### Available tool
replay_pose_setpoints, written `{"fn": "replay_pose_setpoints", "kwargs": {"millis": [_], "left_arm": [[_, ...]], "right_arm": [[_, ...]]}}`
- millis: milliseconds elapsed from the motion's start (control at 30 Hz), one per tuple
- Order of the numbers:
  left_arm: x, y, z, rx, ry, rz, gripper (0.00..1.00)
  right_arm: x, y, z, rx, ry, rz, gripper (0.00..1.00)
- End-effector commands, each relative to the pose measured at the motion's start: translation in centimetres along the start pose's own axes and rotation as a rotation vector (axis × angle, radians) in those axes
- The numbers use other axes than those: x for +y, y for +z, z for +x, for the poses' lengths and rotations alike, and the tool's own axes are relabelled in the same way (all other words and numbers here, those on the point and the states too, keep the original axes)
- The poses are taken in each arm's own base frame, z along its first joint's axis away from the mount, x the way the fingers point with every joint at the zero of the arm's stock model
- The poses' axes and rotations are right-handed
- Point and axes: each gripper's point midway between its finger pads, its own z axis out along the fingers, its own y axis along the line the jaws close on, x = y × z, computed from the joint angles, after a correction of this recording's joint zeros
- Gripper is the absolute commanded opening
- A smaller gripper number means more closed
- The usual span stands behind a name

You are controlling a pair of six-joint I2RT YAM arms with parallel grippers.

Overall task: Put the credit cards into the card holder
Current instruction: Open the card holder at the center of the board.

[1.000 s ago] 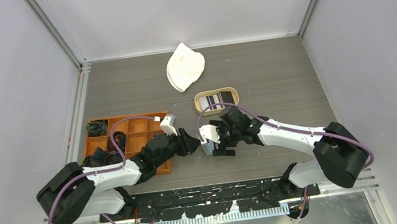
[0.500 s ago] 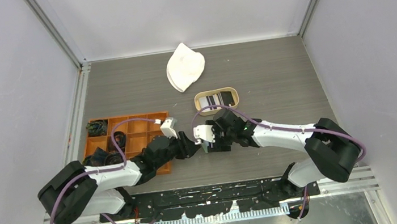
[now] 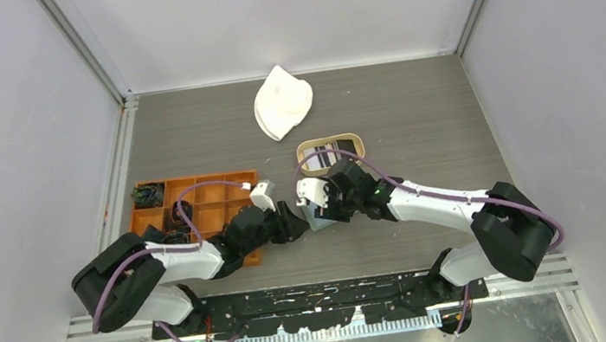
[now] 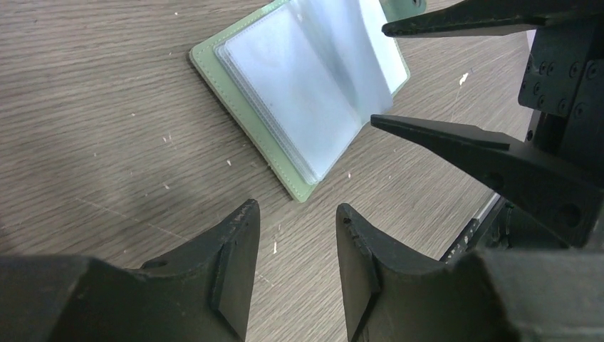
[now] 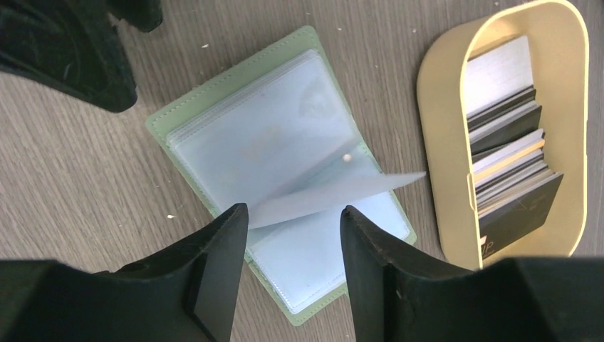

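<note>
Lying open on the table [image 5: 64, 185], the holder [image 5: 263, 135] shows its clear pockets upward, we judge to admit a card. One leaf [image 5: 335, 192] rises between the right gripper [image 5: 293, 214] jaws, which stand apart, not clamped. We see the left gripper [image 4: 295, 214] jaws apart and empty, holder at their 12 o'clock. The cards [image 5: 509, 142] stand in the tray [image 5: 441, 85] at the holder's 3 o'clock.

The holder [image 5: 161, 127] is sage green with clear, bluish pockets [image 5: 271, 135], the cards [image 5: 509, 142] black, silver and white in a tan tray [image 5: 441, 107], the table [image 4: 92, 107] grey-brown woodgrain, the other tray [image 3: 207, 202] orange, the cloth [image 3: 282, 102] white, the cables [image 3: 196, 184] purple.
</note>
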Motion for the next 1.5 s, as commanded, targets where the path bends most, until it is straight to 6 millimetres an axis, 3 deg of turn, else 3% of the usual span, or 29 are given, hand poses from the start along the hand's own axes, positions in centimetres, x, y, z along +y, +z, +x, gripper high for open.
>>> {"fn": "replay_pose_setpoints", "kwargs": {"millis": [0, 300, 533, 700, 933, 1067, 1233, 1367, 1467], "left_arm": [[-2.4, 1.0, -2.4, -0.065, -0.005, 0.071, 0.45], [-2.8, 2.2, -3.2, -0.072, -0.003, 0.057, 0.44], [-2.4, 3.0, -3.7, -0.067, -0.046, -0.013, 0.41], [-1.9, 3.7, -3.5, -0.039, -0.078, -0.065, 0.38], [-1.4, 4.9, -2.5, 0.019, -0.082, -0.102, 0.42], [-1.4, 5.0, -2.3, 0.036, -0.069, -0.113, 0.44], [-1.6, 5.1, -2.4, 0.046, -0.057, -0.109, 0.44], [-2.3, 5.4, -2.3, 0.064, -0.05, -0.081, 0.43], [-2.6, 5.5, -2.3, 0.067, -0.045, -0.062, 0.42]], "right_arm": [[-3.2, -1.3, -2.0, -0.047, 0.102, 0.095, 0.55], [-4.9, -1.6, 0.7, 0.097, 0.269, 0.088, 0.52], [-4.7, -1.4, 1.7, 0.137, 0.42, 0.002, 0.52], [-4.2, -1.0, 2.3, 0.154, 0.553, -0.085, 0.42], [-2.3, 0.0, 2.5, 0.193, 0.668, -0.229, 0.25], [-0.8, 0.1, 2.4, 0.218, 0.696, -0.321, 0.21], [-0.4, 0.2, 2.1, 0.231, 0.712, -0.365, 0.2], [-1.7, -0.5, 1.3, 0.185, 0.731, -0.322, 0.21], [-2.2, -1.3, 0.0, 0.093, 0.775, -0.34, 0.29]]}}
